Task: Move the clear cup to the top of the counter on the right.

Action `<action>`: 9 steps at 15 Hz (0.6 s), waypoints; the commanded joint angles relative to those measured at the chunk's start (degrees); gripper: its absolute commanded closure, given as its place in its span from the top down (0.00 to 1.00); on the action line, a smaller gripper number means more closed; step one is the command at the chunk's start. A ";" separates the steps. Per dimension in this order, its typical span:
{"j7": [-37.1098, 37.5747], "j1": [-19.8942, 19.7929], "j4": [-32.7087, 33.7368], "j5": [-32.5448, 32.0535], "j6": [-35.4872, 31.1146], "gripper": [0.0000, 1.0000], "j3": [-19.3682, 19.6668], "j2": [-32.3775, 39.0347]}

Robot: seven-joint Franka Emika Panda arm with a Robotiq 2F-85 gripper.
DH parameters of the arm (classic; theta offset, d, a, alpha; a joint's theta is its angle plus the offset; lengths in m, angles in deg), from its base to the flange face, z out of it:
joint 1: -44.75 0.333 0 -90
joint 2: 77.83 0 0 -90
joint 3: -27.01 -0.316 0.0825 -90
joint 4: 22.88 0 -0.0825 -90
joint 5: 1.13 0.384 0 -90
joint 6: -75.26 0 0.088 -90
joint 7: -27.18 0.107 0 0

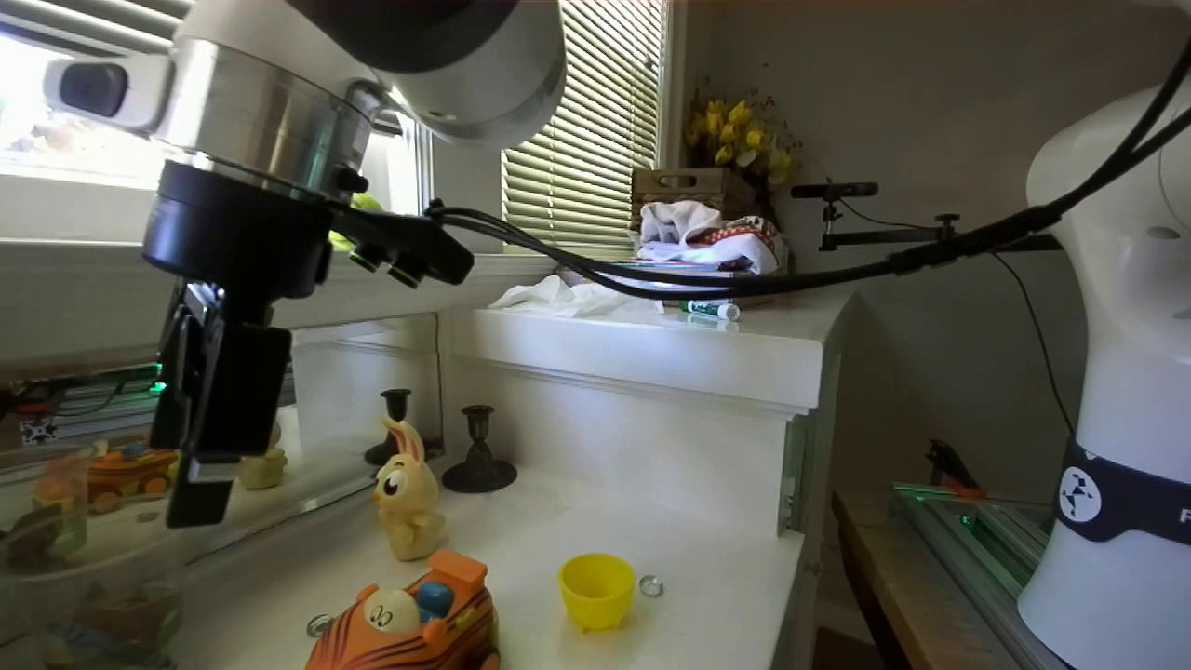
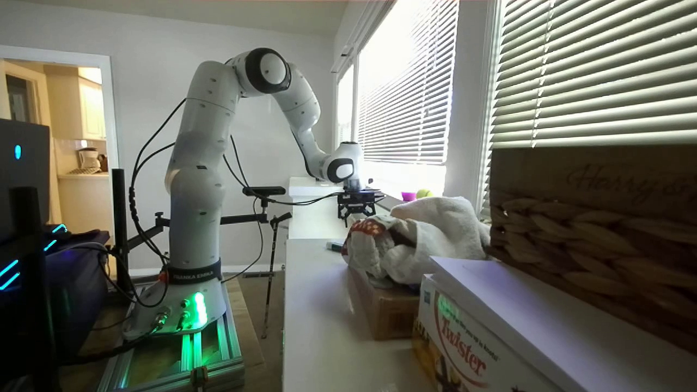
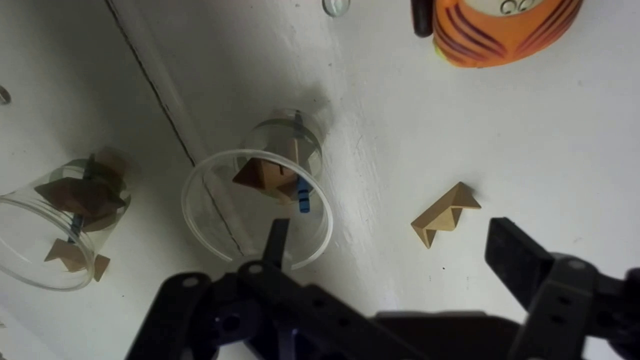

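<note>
Okay, so the clear, plastic-looking cup [image 3: 255,200] is on the low white bench [image 1: 530,530], near but not touching the orange tiger-striped toy car [image 1: 409,623]. The black two-fingered tool [image 3: 390,235] hangs higher than that car, pointing down, spread wide, gripping nothing. I'd shift it away from the car, above rim height, till it straddles the cup, then lower and squeeze gently. The white arm [image 2: 212,90] arches high.
</note>
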 commanded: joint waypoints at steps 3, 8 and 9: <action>0.99 -3.00 0.05 -1.23 -0.02 1.00 -2.92 0.20; 1.64 -3.69 1.21 -2.23 -0.41 1.00 -3.39 4.00; 0.92 -4.01 1.88 -2.15 -0.25 1.00 -3.78 4.88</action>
